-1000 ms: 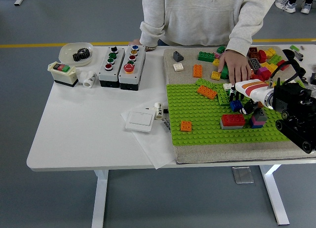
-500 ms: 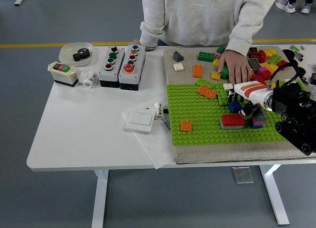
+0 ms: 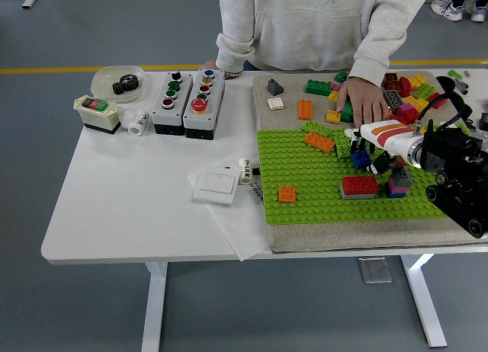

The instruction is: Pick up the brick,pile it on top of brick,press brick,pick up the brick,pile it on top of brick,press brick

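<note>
My right hand (image 3: 366, 158), white and orange on a black arm, reaches in from the right over the green baseplate (image 3: 305, 177). Its dark fingers are shut on a small blue brick (image 3: 359, 160), which hangs just above the plate. In front of it, a red brick on a grey base (image 3: 359, 186) stands on the plate. A purple and pink stack with a grey top (image 3: 397, 184) stands to its right, under my wrist. An orange brick (image 3: 319, 142) and a small orange brick (image 3: 287, 194) also sit on the plate. The left arm is out of view.
A person stands at the far side with one hand (image 3: 364, 100) resting on the mat by a pile of loose bricks (image 3: 408, 89). Button boxes (image 3: 188, 94), a white switch (image 3: 218, 186) and a bowl with a gear (image 3: 116, 82) lie to the left.
My right hand has moved slightly up and to the left, carrying the blue brick with it. The person's hand has stayed where it was.
</note>
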Controlling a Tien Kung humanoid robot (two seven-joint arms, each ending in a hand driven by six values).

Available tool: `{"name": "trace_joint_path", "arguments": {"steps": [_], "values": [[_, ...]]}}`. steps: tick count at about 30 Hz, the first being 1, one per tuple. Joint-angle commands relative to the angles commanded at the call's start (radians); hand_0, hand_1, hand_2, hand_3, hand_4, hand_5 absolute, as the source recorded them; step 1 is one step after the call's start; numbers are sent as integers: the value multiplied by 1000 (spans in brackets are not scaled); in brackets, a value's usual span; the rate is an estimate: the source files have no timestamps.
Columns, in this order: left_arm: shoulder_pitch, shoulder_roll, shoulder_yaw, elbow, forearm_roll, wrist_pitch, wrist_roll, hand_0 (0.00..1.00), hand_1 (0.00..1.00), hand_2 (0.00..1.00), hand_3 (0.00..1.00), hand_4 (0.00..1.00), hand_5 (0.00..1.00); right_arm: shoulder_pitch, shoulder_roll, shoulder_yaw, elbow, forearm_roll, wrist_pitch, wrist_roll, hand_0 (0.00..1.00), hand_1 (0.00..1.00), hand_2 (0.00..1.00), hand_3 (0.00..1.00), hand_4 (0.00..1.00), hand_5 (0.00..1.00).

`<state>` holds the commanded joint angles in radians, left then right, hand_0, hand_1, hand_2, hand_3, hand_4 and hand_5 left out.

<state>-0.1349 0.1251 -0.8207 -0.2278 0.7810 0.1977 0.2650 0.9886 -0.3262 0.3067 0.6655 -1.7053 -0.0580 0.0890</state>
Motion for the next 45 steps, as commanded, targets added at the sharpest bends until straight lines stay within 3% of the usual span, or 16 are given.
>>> {"name": "trace_joint_path", "arguments": {"steps": [9, 15, 19, 24, 31, 37, 45], "values": [[-1, 0, 2, 1, -5, 0, -2, 759, 793, 787, 676, 771, 638, 5, -18, 35, 37, -6, 15, -6, 437, 449, 477, 476, 694, 98], [-1, 1, 0, 1, -3, 0, -2, 759, 792, 787, 676, 771, 638, 10, -40, 83, 107, -36, 48, -34, 438, 449, 477, 476, 685, 103], [-1, 1, 1, 2, -5, 1, -3, 759, 792, 787, 676, 772, 638, 11, -58, 127, 179, -47, 102, -83, 436, 448, 479, 476, 684, 112], [-2, 3, 4, 2, -10, 1, -4, 758, 793, 787, 677, 771, 640, 17, -80, 170, 261, -42, 205, -173, 437, 447, 478, 475, 683, 113], [-1, 4, 5, 2, -12, 1, -5, 757, 792, 787, 678, 771, 641, 19, -93, 204, 325, -55, 314, -273, 435, 446, 478, 475, 684, 118], [0, 4, 5, 3, -13, 1, -5, 757, 792, 787, 679, 772, 642, 1, -99, 223, 356, -49, 357, -335, 435, 447, 480, 477, 689, 116], [1, 3, 8, 3, -18, 1, -5, 754, 792, 788, 679, 772, 642, -39, -123, 265, 404, 8, 377, -342, 421, 446, 481, 481, 693, 123]]}}
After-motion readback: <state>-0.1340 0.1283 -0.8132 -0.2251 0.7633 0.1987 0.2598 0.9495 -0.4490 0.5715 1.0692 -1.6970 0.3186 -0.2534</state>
